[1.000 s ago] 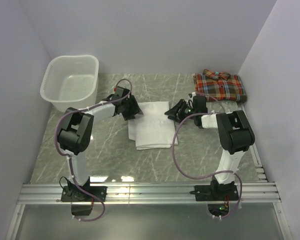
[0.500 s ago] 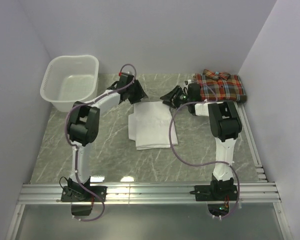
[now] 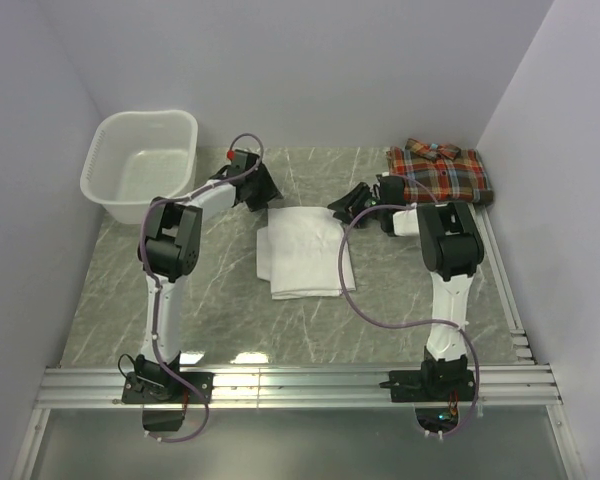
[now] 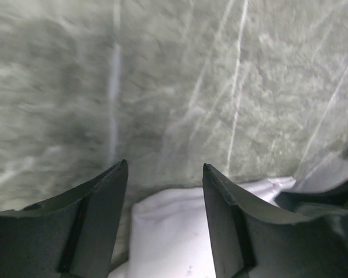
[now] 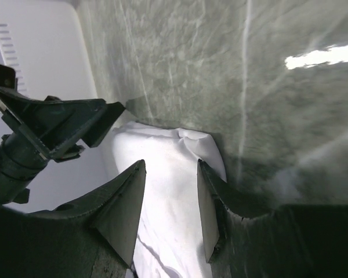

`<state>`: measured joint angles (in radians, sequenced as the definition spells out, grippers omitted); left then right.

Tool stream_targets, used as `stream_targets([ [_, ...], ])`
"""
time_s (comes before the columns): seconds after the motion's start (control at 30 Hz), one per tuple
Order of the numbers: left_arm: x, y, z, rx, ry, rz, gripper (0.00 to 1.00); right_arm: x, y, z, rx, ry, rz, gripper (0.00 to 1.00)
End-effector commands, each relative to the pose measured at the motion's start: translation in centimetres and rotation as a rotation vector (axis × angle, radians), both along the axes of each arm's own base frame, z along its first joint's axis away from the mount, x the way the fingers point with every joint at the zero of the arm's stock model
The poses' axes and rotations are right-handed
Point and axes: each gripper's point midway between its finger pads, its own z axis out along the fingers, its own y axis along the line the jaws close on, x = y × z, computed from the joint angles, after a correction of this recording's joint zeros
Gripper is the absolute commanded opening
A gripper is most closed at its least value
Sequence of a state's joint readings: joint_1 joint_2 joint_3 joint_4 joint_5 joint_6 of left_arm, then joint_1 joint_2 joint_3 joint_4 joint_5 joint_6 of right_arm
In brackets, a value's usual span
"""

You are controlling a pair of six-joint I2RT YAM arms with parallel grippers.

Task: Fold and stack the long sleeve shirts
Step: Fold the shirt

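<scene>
The white long sleeve shirt point(image 3: 303, 250) lies folded into a rectangle mid-table. The plaid one point(image 3: 440, 172) lies folded at the back right. My left gripper point(image 3: 264, 189) hovers open just off the white shirt's far left corner. In the left wrist view the left gripper point(image 4: 165, 169) has nothing between its fingers point(image 4: 102, 200), with white cloth point(image 4: 168, 231) below them. My right gripper point(image 3: 346, 205) is open at the far right corner. In the right wrist view the right gripper point(image 5: 170, 167) frames that shirt's point(image 5: 162, 174) edge. Neither grips cloth.
A white laundry basket point(image 3: 140, 165) stands at the back left, also seen in the right wrist view as the basket point(image 5: 40, 46). Walls close the table on three sides. A metal rail point(image 3: 300, 382) runs along the near edge by the arm bases.
Both grippers moved from the white shirt's side edges toward its far corners, swinging further back and then returning slightly. The shirts have not moved.
</scene>
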<state>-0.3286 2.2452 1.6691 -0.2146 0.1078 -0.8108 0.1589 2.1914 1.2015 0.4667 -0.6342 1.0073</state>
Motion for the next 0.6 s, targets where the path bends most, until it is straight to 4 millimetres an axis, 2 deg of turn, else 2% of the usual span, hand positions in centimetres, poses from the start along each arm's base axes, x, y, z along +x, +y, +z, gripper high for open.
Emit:
stream_targets([
  [0.0,1.2,1.9,3.4,0.053,-0.074,0.025,0.62,0.5,-1.8,2.6,-0.074,-0.074,-0.032,0.48],
  [0.03,1.1,2.0,4.2,0.059,-0.088,0.021,0.63,0.4,-1.8,3.2,-0.093,-0.097,-0.020,0.49],
  [0.07,0.5,2.0,5.9,0.049,-0.106,0.017,0.68,0.0,-2.0,4.4,-0.107,-0.107,-0.018,0.49],
  [0.13,-0.4,2.2,7.8,0.054,-0.126,0.026,0.73,-0.5,-2.7,5.2,-0.166,-0.134,-0.020,0.49],
  [0.17,-1.9,2.4,9.4,0.071,-0.128,0.036,0.81,-1.6,-3.1,6.1,-0.197,-0.119,-0.021,0.49],
  [0.23,-3.7,1.9,10.8,0.087,-0.133,0.043,0.85,-2.5,-4.0,6.3,-0.268,-0.118,-0.018,0.50],
  [0.27,-5.3,2.2,11.7,0.092,-0.132,0.048,0.86,-4.0,-4.3,6.3,-0.289,-0.085,-0.007,0.51],
  [0.33,-7.7,2.3,11.4,0.109,-0.087,0.063,0.87,-5.7,-4.5,5.8,-0.319,-0.056,0.027,0.53],
  [0.37,-9.7,1.8,11.1,0.114,-0.066,0.044,0.86,-7.6,-4.8,4.9,-0.334,0.002,0.046,0.54],
  [0.4,-10.9,1.5,10.5,0.116,-0.043,0.030,0.85,-8.6,-4.6,4.5,-0.353,0.010,0.070,0.55],
  [0.43,-12.1,1.1,10.0,0.118,-0.025,0.005,0.83,-9.5,-4.7,5.0,-0.363,0.001,0.076,0.55],
  [0.47,-14.1,0.2,9.0,0.126,0.003,-0.038,0.79,-11.3,-5.1,3.6,-0.388,0.045,0.081,0.56],
  [0.53,-16.8,-1.2,7.7,0.144,0.045,-0.088,0.75,-13.7,-5.1,3.0,-0.418,0.062,0.107,0.57],
  [0.57,-18.2,-1.1,6.3,0.165,0.080,-0.101,0.74,-14.3,-5.1,2.8,-0.428,0.069,0.114,0.57],
])
